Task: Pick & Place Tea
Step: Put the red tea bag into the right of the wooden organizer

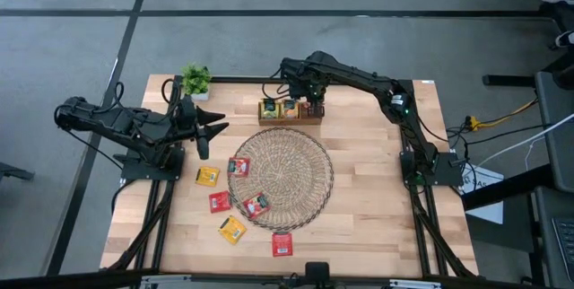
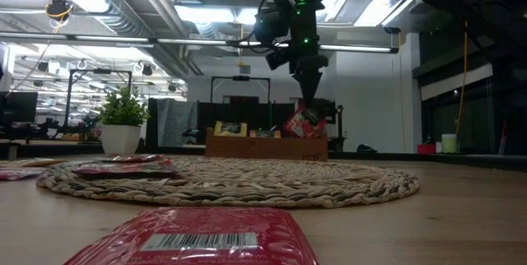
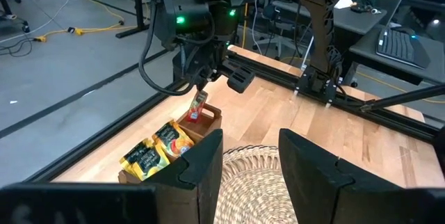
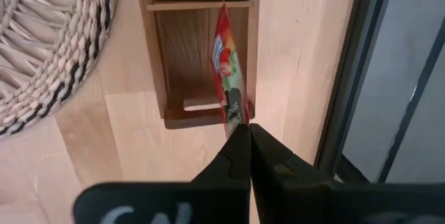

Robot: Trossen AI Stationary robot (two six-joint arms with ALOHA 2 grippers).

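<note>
1. Red sachet [image 1: 282, 244] lies nearest the bench's front edge, loose, awaiting pickup.
2. Left gripper [image 1: 215, 130], half-open and empty, waits near the left edge.
3. Right gripper [image 4: 245, 135] pinches a red tea sachet [image 4: 228, 78] edge-down over the wooden box [image 1: 290, 112] at the back edge, likely for slotting in.

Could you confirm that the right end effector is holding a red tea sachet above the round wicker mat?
Not quite: the right end effector holds the red tea sachet above the wooden box's end compartment, not the wicker mat. The right wrist view shows this.

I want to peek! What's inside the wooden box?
The wooden box holds yellow tea bags. The right claw lowers a red tea bag into its end slot. Deeper contents are hidden.
</note>
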